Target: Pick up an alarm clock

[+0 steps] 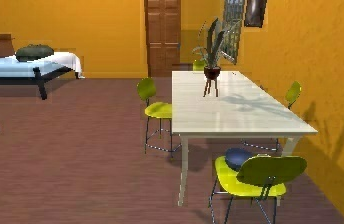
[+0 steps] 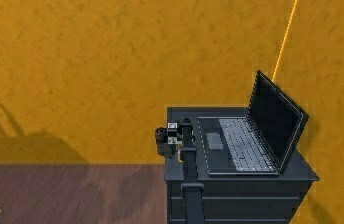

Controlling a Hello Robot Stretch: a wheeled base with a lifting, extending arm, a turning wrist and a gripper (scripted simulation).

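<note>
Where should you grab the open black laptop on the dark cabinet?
Best guess: take the open black laptop by its thin, flat keyboard half, at the free edge beside the touchpad, coming from the arm side view's left. The screen stands up along the opposite edge and blocks that side.

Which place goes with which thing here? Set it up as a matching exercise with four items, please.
Things:
1. potted plant
2. open laptop
3. bed
4. wooden door

Places:
A. on the dark cabinet
B. at the forward view's left edge
C. on the white table
D. in the far orange wall, near the forward view's middle

Pairs: 1-C, 2-A, 3-B, 4-D
</note>
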